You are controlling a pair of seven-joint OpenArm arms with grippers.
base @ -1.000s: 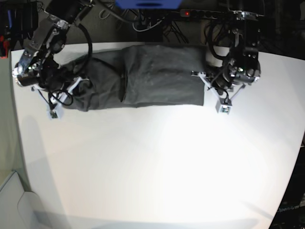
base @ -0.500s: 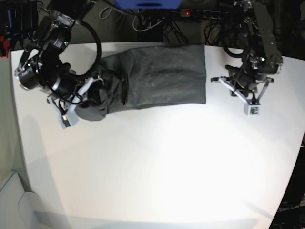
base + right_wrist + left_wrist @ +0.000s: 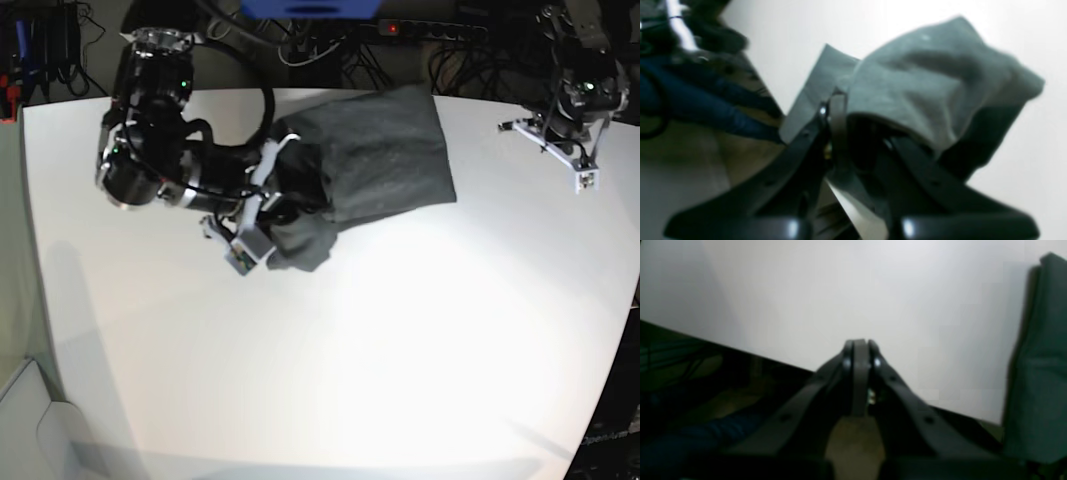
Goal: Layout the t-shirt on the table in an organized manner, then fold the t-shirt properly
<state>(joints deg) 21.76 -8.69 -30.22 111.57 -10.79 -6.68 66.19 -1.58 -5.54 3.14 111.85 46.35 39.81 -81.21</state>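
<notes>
Shirt [image 3: 375,155] now lies bunched at the table's [image 3: 350,350] far edge, its left end drawn inward since the earlier frame by the right gripper [image 3: 853,133], clamped on cloth. Left gripper [image 3: 858,353], closed and empty, has withdrawn to the far corner. No legible writing.

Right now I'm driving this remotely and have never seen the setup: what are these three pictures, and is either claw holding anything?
You are looking at a two-armed robot over a white table. The base view looks down from above; the robot's right arm appears on its left side, the left arm on its right. The other two pictures come from cameras on the wrists, looking along each claw. The only thing lying on the table is a dark grey t-shirt, partly folded over on itself. The right gripper is shut on a bunched end of the shirt and holds it lifted. The left gripper is shut and holds nothing; it hangs over the table's far corner, apart from the shirt.
</notes>
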